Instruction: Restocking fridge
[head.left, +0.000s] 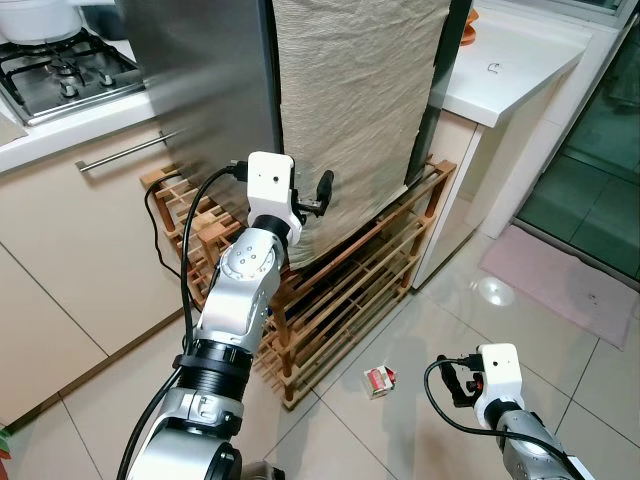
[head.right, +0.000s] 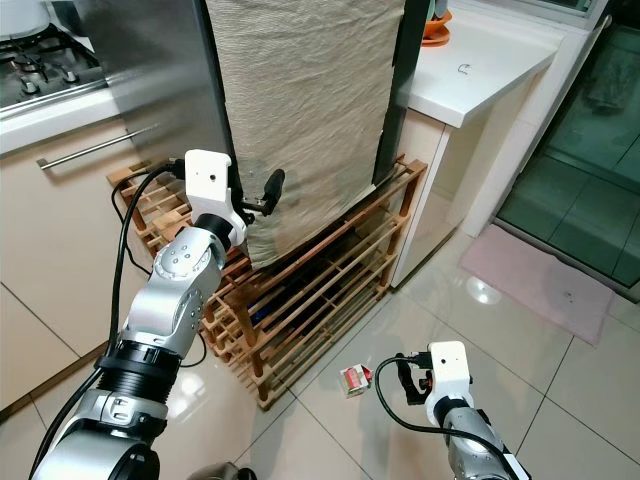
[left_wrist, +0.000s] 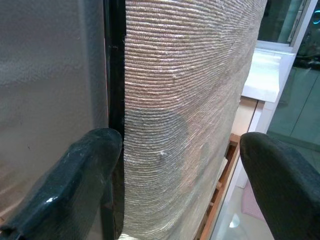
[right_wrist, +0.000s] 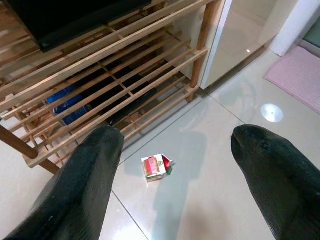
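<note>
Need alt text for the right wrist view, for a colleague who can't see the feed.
A small red and white carton lies on the tiled floor, framed between the two open black fingers of the right tool. Beyond it stands a slatted wooden rack with dark and blue items on its low shelf.

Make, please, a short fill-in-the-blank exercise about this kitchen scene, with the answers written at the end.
1. The small red carton lies on the tiled ____.
2. The left gripper is raised in front of the beige ____ that hangs down the fridge.
3. The fingers of the right gripper are ____, with the carton on the floor seen between them.
4. The rack under the fridge is made of ____.

Missing words: floor; cloth; open; wood
</note>
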